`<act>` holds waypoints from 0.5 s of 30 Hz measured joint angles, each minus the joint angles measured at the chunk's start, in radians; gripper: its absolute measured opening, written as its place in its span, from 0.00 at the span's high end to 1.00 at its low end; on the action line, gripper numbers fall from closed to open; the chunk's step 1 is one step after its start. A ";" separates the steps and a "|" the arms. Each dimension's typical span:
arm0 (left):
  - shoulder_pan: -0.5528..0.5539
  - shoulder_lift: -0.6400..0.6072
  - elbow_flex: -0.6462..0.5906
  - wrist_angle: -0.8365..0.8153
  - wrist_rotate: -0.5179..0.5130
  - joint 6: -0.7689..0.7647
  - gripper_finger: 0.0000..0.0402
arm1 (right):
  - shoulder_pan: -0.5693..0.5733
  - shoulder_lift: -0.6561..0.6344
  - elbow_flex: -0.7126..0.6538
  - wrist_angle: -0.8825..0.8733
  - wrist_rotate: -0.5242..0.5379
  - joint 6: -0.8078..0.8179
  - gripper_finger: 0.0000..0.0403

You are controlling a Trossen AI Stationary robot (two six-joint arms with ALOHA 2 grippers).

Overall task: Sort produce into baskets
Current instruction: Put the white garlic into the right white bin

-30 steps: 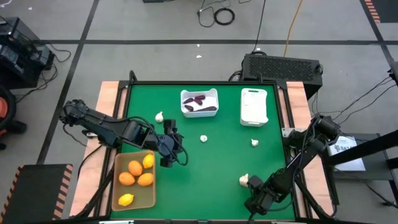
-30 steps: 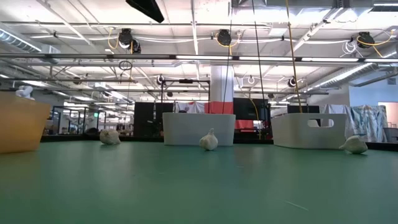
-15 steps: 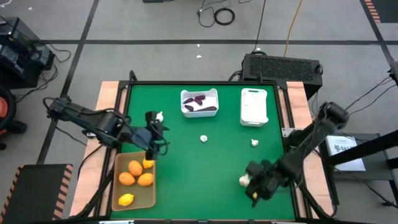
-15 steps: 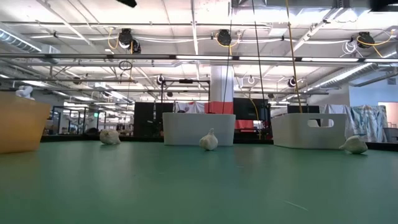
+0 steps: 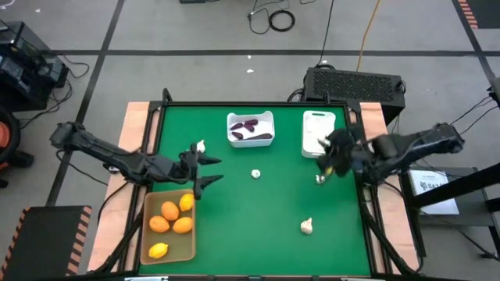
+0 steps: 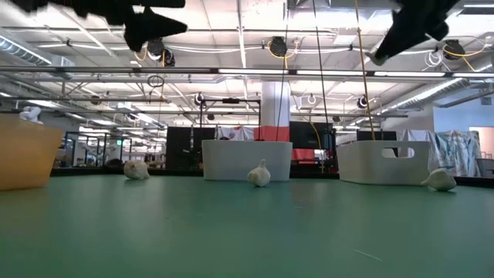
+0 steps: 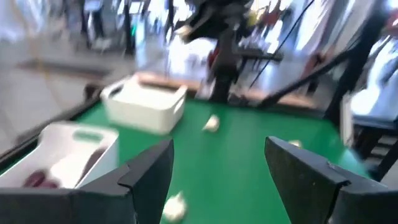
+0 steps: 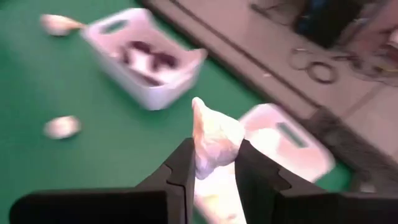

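My right gripper [image 5: 330, 160] hangs above the table by the narrow white bin [image 5: 319, 133], shut on a white garlic bulb [image 8: 214, 138]. My left gripper [image 5: 208, 170] is open and empty, just beyond the tan tray [image 5: 148, 234] that holds several orange and yellow fruits [image 5: 170, 217]. One garlic bulb [image 5: 200, 146] lies beside it. Other bulbs lie loose on the green mat, one at the middle [image 5: 255, 173], one right of it [image 5: 319, 179] and one near the front [image 5: 307, 226]. The squarish white bin [image 5: 251, 119] holds purple eggplant pieces [image 5: 250, 125]. My right gripper pinches the garlic bulb's lower body [image 8: 214, 152] between its two fingers [image 8: 183, 171]. The bulb's pointed tip [image 8: 198, 104] sticks out past the fingertips. The fingers come from the table's right side, slanting down. The bulb is lifted clear of the table.
Wooden rails [image 5: 137, 125] border the mat on the left and right. A black box [image 5: 355, 82] stands behind the table's far edge. Free green mat lies between the loose bulbs at the middle and near side.
My right gripper has risen from the near right corner and swung toward the far edge, up to the narrow white bin, carrying the garlic bulb clear of the table. My left gripper has drawn back from over the tray's far corner and now points toward the table's right.
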 joint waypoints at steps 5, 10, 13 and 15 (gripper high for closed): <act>0.009 0.079 -0.179 0.438 0.016 0.062 0.35 | -0.239 0.005 0.000 0.028 -0.051 -0.190 0.80; 0.013 0.136 -0.224 0.582 0.016 0.065 0.35 | -0.482 0.069 0.000 0.083 -0.289 -0.376 0.80; 0.013 0.157 -0.224 0.588 0.037 0.067 0.35 | -0.612 0.129 0.000 0.098 -0.398 -0.456 0.80; 0.014 0.160 -0.224 0.589 0.043 0.070 0.35 | -0.685 0.175 0.000 0.089 -0.445 -0.499 0.80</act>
